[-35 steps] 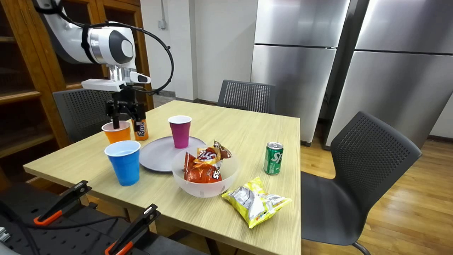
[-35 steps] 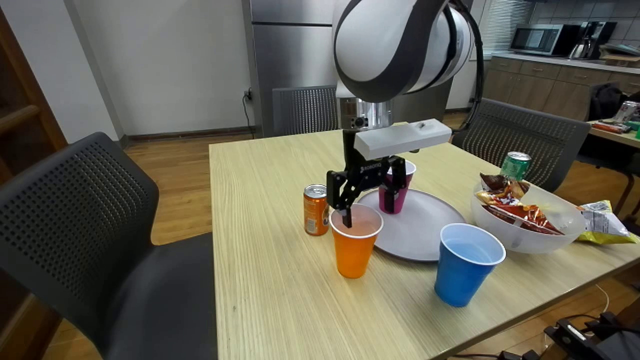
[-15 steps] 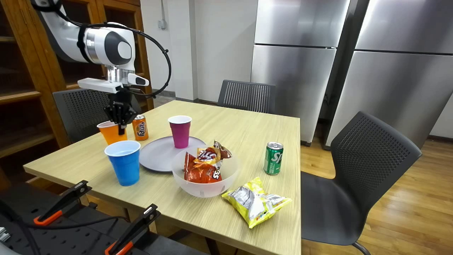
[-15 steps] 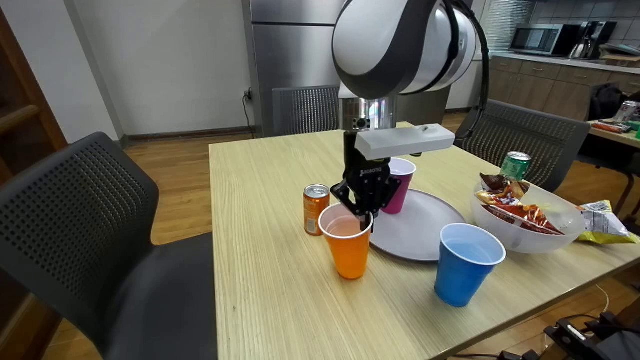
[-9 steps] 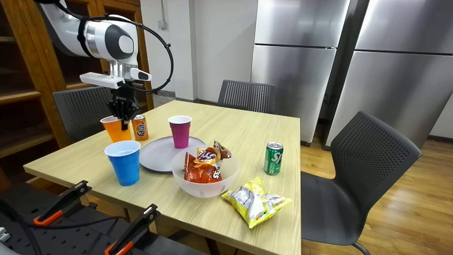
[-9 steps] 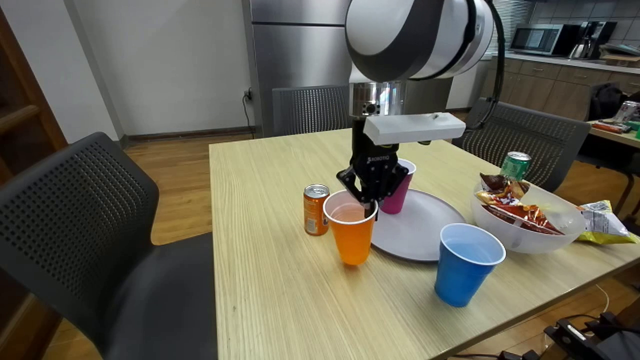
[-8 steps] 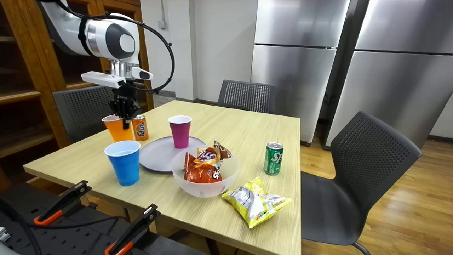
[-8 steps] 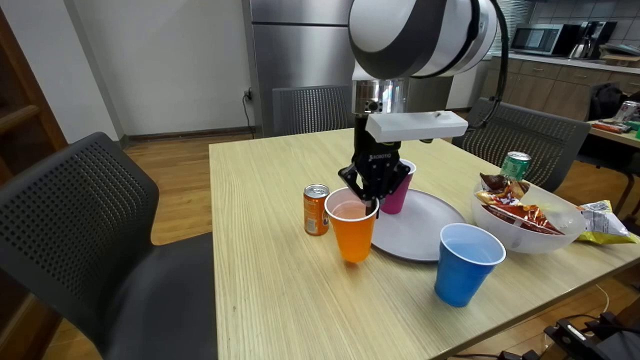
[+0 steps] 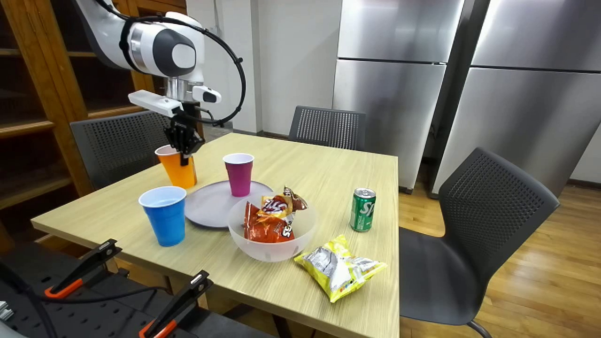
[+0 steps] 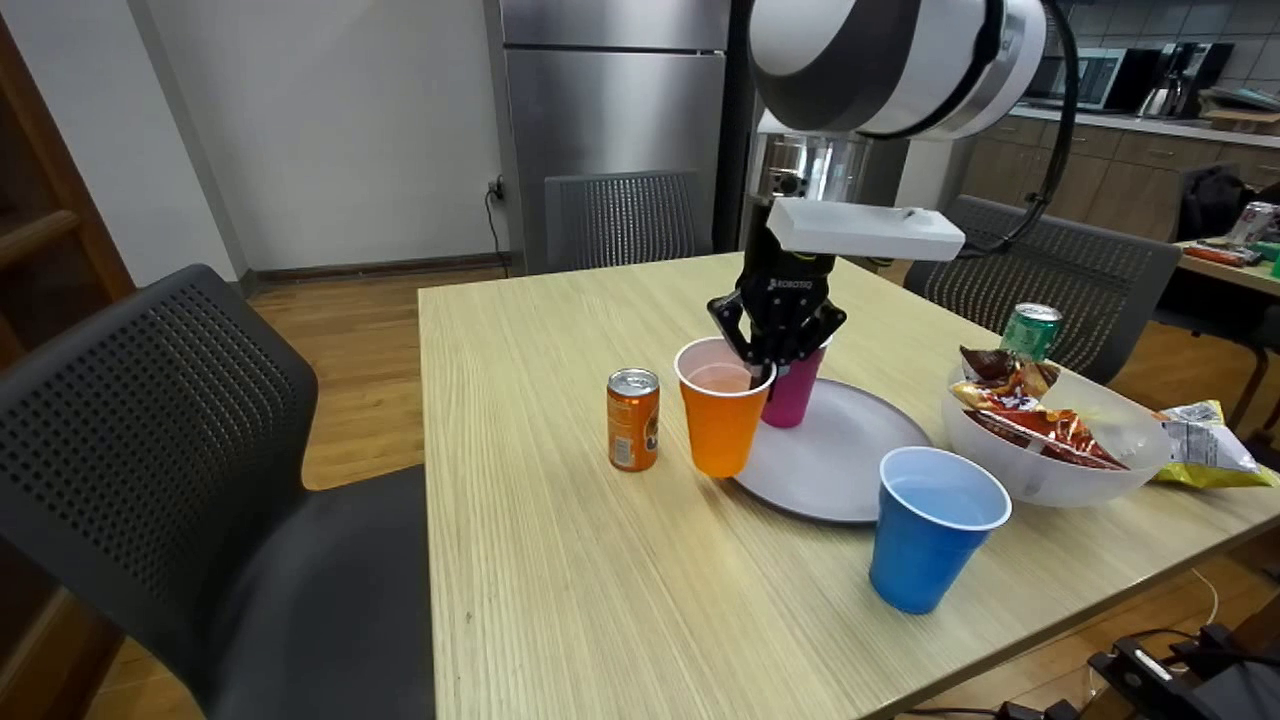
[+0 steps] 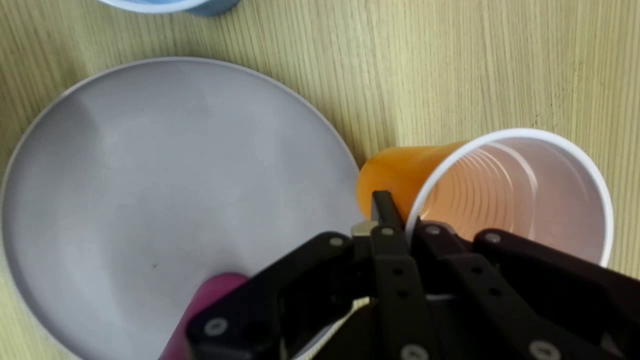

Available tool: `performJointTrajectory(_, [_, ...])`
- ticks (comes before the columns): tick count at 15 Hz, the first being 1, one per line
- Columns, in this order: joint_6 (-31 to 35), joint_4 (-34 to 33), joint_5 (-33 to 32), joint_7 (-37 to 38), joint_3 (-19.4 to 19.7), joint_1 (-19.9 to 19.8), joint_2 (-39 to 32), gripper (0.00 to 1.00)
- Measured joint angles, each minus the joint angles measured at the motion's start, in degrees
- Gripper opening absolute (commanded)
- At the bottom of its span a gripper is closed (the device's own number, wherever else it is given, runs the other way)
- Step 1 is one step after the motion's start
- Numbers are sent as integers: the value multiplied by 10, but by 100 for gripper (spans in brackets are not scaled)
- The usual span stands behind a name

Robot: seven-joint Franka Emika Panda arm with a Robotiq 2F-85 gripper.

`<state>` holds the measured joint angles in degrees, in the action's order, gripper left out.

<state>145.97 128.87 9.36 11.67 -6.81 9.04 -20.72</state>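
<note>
My gripper [image 11: 401,212] is shut on the rim of an orange cup [image 10: 722,435] with a white lip. One finger [image 11: 382,207] lies outside the cup wall, the other reaches inside it. The cup tilts and seems raised off the table, its base near the edge of a grey plate [image 11: 165,150]. On that plate stands a magenta cup [image 9: 239,176], just beyond my gripper in an exterior view. An orange can [image 10: 632,420] stands beside the held cup, hidden behind it in an exterior view. Near the plate is a blue cup [image 9: 166,220].
A translucent bowl [image 9: 277,252] holds brown and red snack bags [image 9: 272,220]. Beyond it are a yellow snack bag [image 9: 335,267] and a green can [image 9: 363,211]. Dark chairs [image 10: 200,450] stand around the wooden table [image 10: 560,620]. Clamps [image 9: 178,303] sit by the near edge.
The gripper, open over the orange cup at first, has shut on its rim. It has then lifted the cup and carried it toward the plate, away from the orange can.
</note>
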Motion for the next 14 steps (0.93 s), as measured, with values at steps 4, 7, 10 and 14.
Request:
performJointTrajectory(4, [23,4,39,-26,0,-25,0,1])
performJointTrajectory(7, [34,4,70,-49,-1,-39,-5,1])
performJointTrajectory(10, [44,4,98,-67,-4,-47,-13,1])
performJointTrajectory(14, [59,4,139,-94,-15,-64,-29,1])
